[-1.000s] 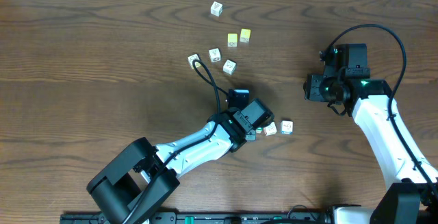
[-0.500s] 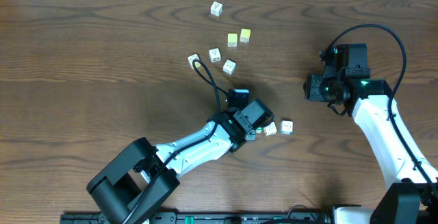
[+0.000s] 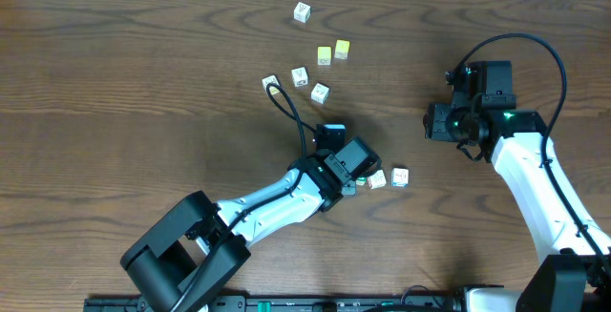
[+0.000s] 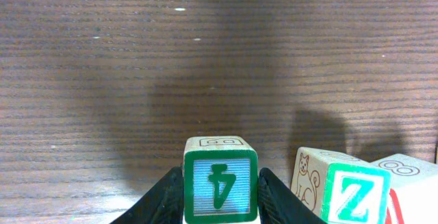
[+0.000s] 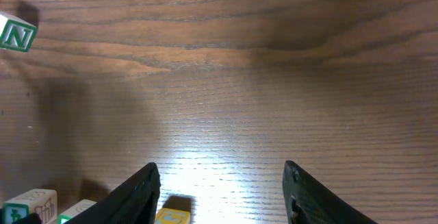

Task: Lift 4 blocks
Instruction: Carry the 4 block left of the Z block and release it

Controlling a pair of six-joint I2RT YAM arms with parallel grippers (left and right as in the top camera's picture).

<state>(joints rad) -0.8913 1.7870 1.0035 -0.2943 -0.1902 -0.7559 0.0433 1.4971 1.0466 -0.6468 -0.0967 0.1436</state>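
Left wrist view: the left claw [image 4: 220,180] has loosened around a green-framed block [image 4: 220,188], a finger at either side; whether it is clear of the bench [image 4: 123,59] I cannot tell. Just to its right sits the green Z block [image 4: 356,196], with a white block with red print [image 4: 415,181] beside that at the frame's edge. The right claw [image 5: 220,176] hangs wide with nothing between its fingers, well apart from these blocks.
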